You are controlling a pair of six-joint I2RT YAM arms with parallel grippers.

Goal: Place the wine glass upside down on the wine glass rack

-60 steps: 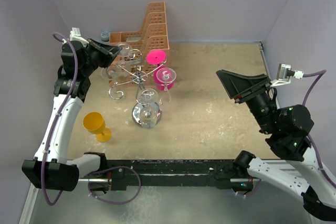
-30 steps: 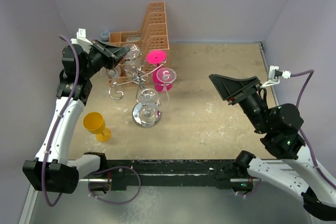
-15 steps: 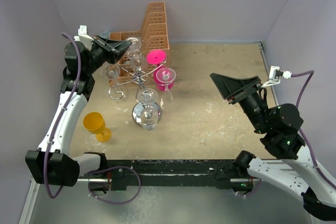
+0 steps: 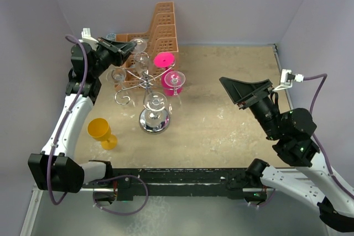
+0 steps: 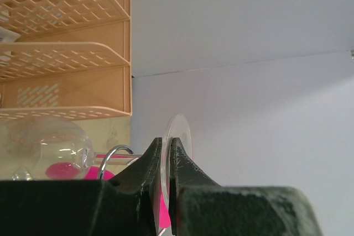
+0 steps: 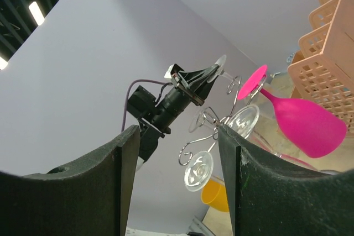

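Glass (image 4: 141, 57), foot pinched by left gripper (image 5: 165, 156), had risen upside down beside rack (image 4: 148, 81) at upper left, not yet hung; right gripper (image 6: 178, 131) stayed spread.

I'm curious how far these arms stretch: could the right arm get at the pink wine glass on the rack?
Probably yes: the pink wine glass hangs on the right of the wine glass rack, with only bare table before the open right fingers.

One rack (image 4: 150, 124), one orange basket (image 4: 163, 26), one yellow goblet (image 4: 98, 128), one pink glass (image 4: 171, 84) — four clear wine glasses (image 4: 118, 74) (image 4: 141, 58) (image 4: 155, 102)
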